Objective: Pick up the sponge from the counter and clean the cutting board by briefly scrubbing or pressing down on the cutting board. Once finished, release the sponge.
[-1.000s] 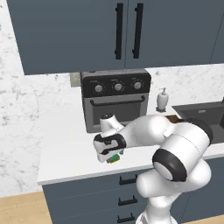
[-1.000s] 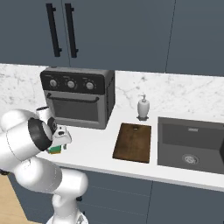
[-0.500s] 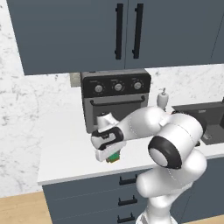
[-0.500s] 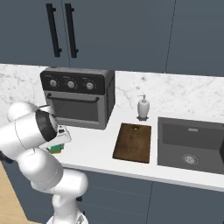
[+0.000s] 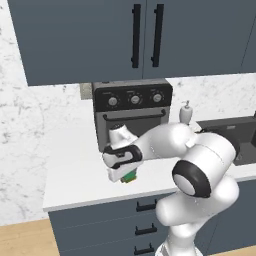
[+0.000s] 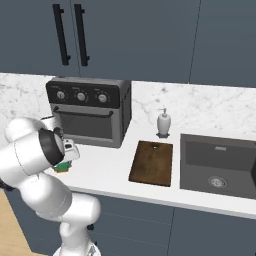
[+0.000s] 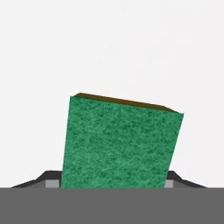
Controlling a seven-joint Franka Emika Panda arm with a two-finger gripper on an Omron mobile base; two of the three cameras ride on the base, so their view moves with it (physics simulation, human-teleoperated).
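My gripper (image 7: 113, 186) has its fingers pressed against both sides of the sponge (image 7: 120, 142) just above the counter (image 5: 75, 165), left of the far-off cutting board (image 6: 152, 162), and so shallow a hold might slip as I lift.

The white surface (image 6: 107, 172) is carrying a toaster oven (image 6: 90, 110), a soap dispenser (image 6: 163, 122) and a cutting board (image 6: 151, 162).
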